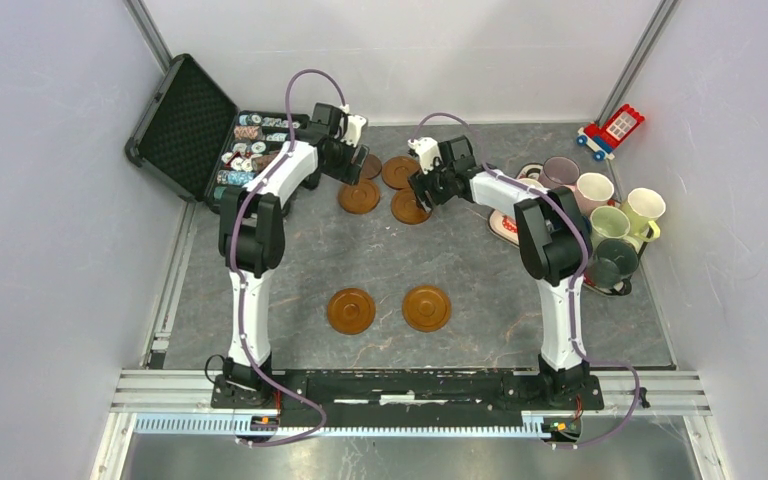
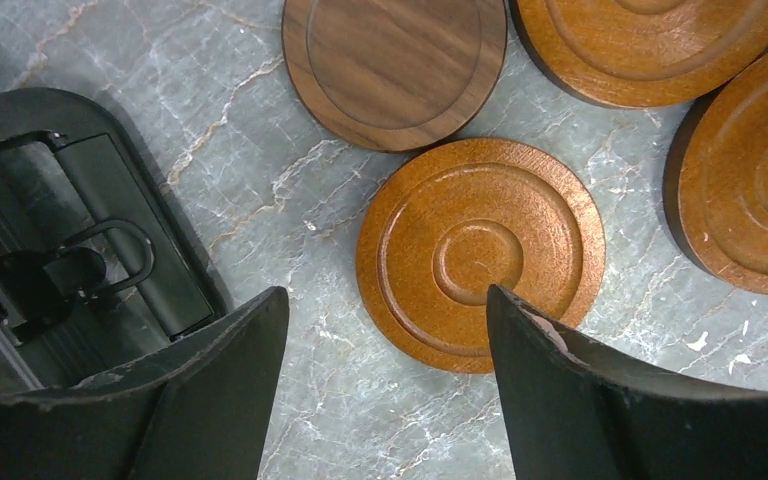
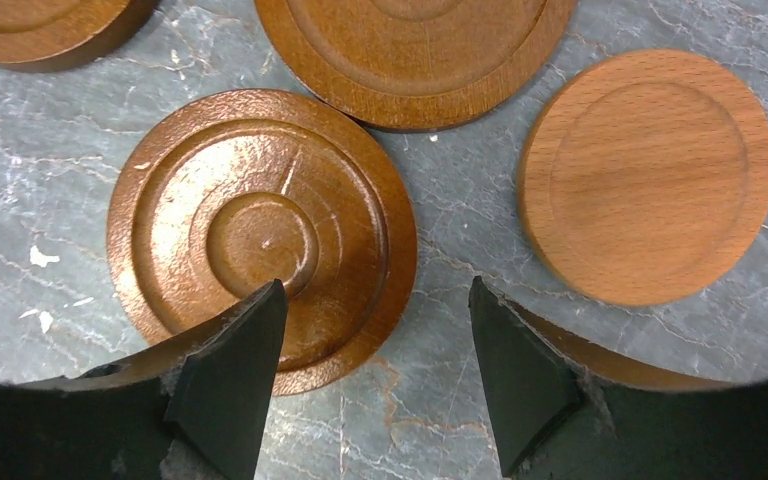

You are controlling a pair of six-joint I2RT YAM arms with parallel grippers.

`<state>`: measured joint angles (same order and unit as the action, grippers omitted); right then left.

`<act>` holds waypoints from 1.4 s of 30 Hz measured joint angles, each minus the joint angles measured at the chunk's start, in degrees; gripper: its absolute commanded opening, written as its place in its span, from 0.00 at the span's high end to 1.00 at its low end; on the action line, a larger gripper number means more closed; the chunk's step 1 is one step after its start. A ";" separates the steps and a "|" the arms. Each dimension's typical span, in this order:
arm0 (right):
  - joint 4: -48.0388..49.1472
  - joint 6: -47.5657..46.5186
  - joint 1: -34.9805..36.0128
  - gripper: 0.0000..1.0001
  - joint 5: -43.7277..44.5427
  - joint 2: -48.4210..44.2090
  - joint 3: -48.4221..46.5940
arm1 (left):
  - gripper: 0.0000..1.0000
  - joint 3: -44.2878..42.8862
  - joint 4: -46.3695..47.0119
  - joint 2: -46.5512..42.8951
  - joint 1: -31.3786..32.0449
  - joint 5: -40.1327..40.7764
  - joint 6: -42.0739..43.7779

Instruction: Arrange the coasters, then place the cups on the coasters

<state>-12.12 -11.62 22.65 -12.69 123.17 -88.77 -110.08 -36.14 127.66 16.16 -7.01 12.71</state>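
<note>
Two brown coasters [image 1: 350,311] [image 1: 426,308] lie side by side near the front. More coasters cluster at the back [image 1: 398,172]. My left gripper [image 1: 352,168] hangs open there. In the left wrist view the left gripper [image 2: 385,292] has its right finger over the edge of an orange-brown ringed coaster [image 2: 480,250], and a darker coaster [image 2: 395,65] lies beyond. My right gripper [image 1: 423,190] is open too. In its wrist view the right gripper [image 3: 376,284] has its left finger above a glossy coaster [image 3: 260,235], beside a lighter coaster [image 3: 645,175]. The cups [image 1: 608,224] crowd the right edge.
An open black case [image 1: 185,125] with small items stands at the back left, close to the left arm. A white printed tray [image 1: 505,228] lies under the right arm. A red toy [image 1: 612,130] sits in the back right corner. Walls close in on both sides.
</note>
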 measured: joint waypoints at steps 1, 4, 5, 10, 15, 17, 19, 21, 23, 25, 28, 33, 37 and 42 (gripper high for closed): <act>0.00 0.07 0.00 0.27 0.20 0.68 -0.42 | 0.23 -0.35 -0.02 0.50 -0.04 0.00 0.00; 0.11 0.26 0.00 0.30 0.50 2.12 -1.84 | 0.23 -0.70 -0.33 1.86 -0.04 0.02 0.04; 0.31 0.26 0.00 0.31 0.57 2.47 -2.23 | 0.24 -0.70 -0.48 2.29 -0.04 0.07 0.07; 0.90 0.28 0.00 0.36 0.79 3.41 -2.89 | 0.26 -0.70 -1.46 4.68 -0.02 0.92 0.15; 0.87 -0.07 0.11 0.43 0.76 3.41 -2.82 | 0.40 -0.70 -1.70 5.88 0.07 0.94 0.61; 1.38 -0.24 0.15 0.47 0.50 3.41 -2.32 | 0.44 -0.68 -1.95 5.88 0.22 0.92 0.85; 2.25 -0.35 0.20 0.51 0.07 3.17 -1.53 | 0.48 0.17 -1.36 5.53 0.46 0.63 1.16; 3.72 -0.63 0.26 0.55 -0.20 2.10 0.59 | 0.51 3.23 0.15 3.67 0.72 0.63 1.79; 4.46 -0.76 0.26 0.58 -0.22 0.37 3.23 | 0.53 7.65 0.59 0.98 0.87 0.37 2.10; 5.18 -0.81 0.33 0.59 -0.39 -1.75 6.47 | 0.53 12.81 1.33 -2.29 1.01 -0.20 2.12; 6.16 -0.90 0.61 0.59 -0.59 -5.92 12.68 | 0.54 20.65 2.43 -7.32 1.40 -0.74 2.14; 8.26 -0.55 2.43 0.59 -0.59 -12.61 22.34 | 0.54 31.08 3.80 -14.43 3.32 -1.18 2.14; 10.49 0.37 4.04 0.59 -0.55 -16.17 27.71 | 0.54 37.24 5.16 -18.71 4.50 -1.70 2.12; 11.76 1.68 4.59 0.59 -0.31 -17.29 29.55 | 0.54 41.66 6.97 -21.75 4.98 -2.29 1.99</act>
<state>-0.36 -9.93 27.24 -12.99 105.89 -59.22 -68.42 -29.17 105.91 21.15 -9.30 14.70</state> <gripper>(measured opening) 0.431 0.471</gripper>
